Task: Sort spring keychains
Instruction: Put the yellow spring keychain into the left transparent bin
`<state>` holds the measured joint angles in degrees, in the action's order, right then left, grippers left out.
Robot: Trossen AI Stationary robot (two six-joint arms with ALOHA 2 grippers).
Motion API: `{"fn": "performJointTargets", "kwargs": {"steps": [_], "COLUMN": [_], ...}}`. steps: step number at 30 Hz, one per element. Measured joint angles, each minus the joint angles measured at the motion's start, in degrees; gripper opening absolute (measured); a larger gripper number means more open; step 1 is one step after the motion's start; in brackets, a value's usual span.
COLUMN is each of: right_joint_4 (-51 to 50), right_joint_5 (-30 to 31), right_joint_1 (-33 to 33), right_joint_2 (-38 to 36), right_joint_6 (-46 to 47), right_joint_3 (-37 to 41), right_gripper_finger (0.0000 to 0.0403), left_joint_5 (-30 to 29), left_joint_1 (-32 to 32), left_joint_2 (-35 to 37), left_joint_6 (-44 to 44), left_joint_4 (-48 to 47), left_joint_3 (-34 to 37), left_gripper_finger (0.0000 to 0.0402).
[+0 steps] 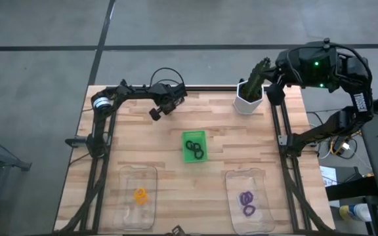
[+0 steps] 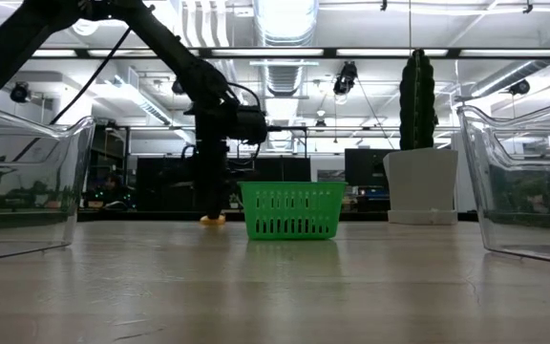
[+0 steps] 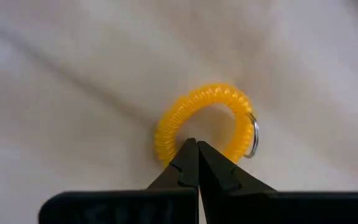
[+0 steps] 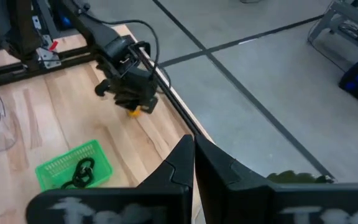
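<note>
Orange spring keychain (image 3: 204, 124) lies on the table's (image 1: 143, 141) far side, left of centre, left gripper (image 3: 197, 152) closed over its coil edge. Thin bite, so I judge it could slip out when lifted. Right gripper (image 4: 194, 149) waits closed over the cactus pot (image 1: 247, 99), far right.

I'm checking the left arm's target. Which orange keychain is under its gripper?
The orange keychain lying loose on the table beneath the shut left gripper, beyond the green tray; the other orange one sits in a clear container.
</note>
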<state>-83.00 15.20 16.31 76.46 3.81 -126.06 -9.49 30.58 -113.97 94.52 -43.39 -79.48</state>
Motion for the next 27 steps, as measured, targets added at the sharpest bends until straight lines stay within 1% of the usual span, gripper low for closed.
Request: {"fn": "performJointTargets", "kwargs": {"steps": [2, 4, 6, 7, 9, 13, 14, 17, 20, 23, 27], "right_joint_4": [0.0, 0.2, 0.5, 0.6, 0.5, 0.6, 0.7, 0.8, 0.9, 0.9, 0.8], "right_joint_5": [0.0, 0.0, 0.0, -0.1, -0.1, -0.2, -0.2, -0.2, -0.3, -0.4, -0.7], "right_joint_1": [0.0, 0.0, 0.0, 0.0, 0.0, 0.0, 0.0, 0.0, 0.0, 0.0, 0.0], "right_joint_2": [-0.3, -0.5, -0.7, -0.9, -1.1, -1.8, -1.9, -1.9, -1.8, -1.7, -1.7], "right_joint_6": [0.6, 0.7, 1.0, 1.5, 1.8, 2.1, 2.1, 2.1, 2.0, 1.9, 1.8], "right_joint_3": [0.0, 0.0, 0.0, 0.0, 0.0, 0.0, 0.0, 0.0, 0.2, 0.6, 1.5], "right_gripper_finger": [0.0008, 0.0008, 0.0008, 0.0009, 0.0008, 0.0008, 0.0008, 0.0008, 0.0008, 0.0008, 0.0008], "left_joint_5": [1.7, 5.3, 8.1, 8.5, 7.5, 6.5, 6.4, 6.4, 6.5, 7.8, 8.0], "left_joint_1": [-0.5, -0.6, -0.3, -0.4, -0.8, -0.9, -1.0, -1.3, -2.3, -2.9, -4.0], "left_joint_2": [0.5, 0.7, 0.7, 0.7, 1.0, 1.9, 2.2, 2.6, 2.7, 2.8, 2.8], "left_joint_6": [-2.7, -5.6, -6.3, -6.4, -7.9, -14.5, -16.6, -18.8, -23.9, -26.0, -26.8], "left_joint_4": [-0.5, -1.7, -4.5, -5.3, -6.9, -6.3, -6.4, -6.1, -5.7, -5.9, -5.9], "left_joint_3": [0.0, 0.0, 0.1, 0.1, 0.0, -1.2, -1.5, -2.4, -3.1, -2.9, -2.9], "left_gripper_finger": [0.0, 0.0, 0.0, 0.0, 0.0, 0.0, 0.0, 0.0, 0.0001, 0.0017, 0.0061]}}
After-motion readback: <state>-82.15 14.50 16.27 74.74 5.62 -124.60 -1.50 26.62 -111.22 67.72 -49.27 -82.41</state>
